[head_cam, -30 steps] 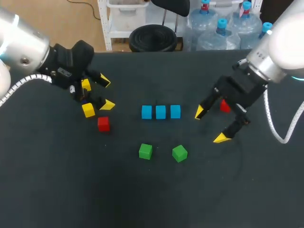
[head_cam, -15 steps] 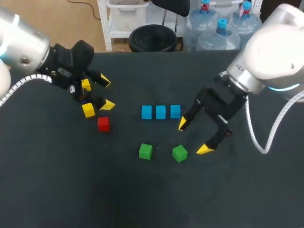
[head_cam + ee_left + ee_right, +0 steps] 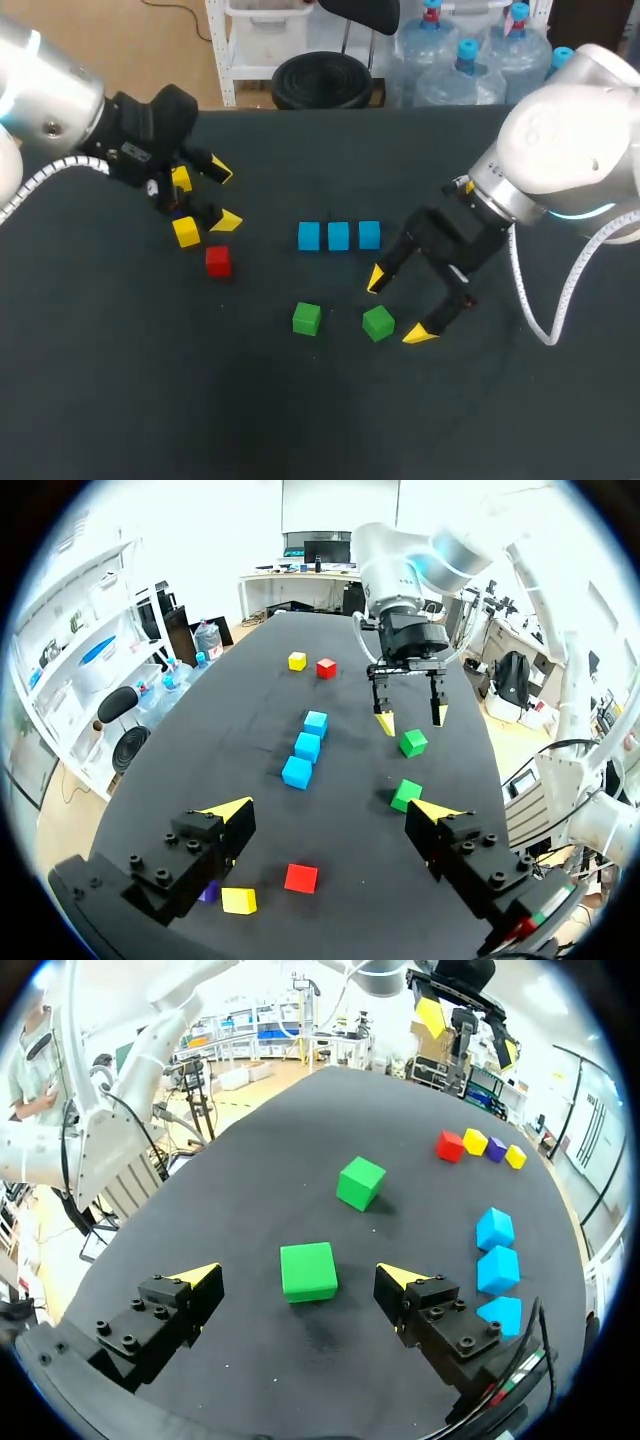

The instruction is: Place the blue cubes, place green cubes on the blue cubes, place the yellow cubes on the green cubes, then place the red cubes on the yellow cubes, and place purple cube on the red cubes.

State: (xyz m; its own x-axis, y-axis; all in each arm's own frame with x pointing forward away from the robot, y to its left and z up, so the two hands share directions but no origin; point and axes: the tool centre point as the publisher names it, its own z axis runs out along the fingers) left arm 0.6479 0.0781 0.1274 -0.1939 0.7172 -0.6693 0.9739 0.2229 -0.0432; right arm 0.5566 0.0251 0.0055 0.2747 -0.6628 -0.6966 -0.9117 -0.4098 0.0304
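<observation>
Looking at small, smooth, sharp-edged cubes on a matte black table (image 3: 120, 400): three blue cubes (image 3: 339, 236) lined up side by side mid-table, one green cube (image 3: 307, 319) at about 7 o'clock from that row and a second green cube (image 3: 378, 323) at 5 o'clock. Can see the right gripper (image 3: 397, 305) spread wide open, yellow wedge tips flanking the second green cube without touching it. Same for the left gripper (image 3: 224, 196) out at 9 o'clock, open and holding nothing, with a yellow cube (image 3: 186, 232) and red cube (image 3: 218, 261) just beside it.
</observation>
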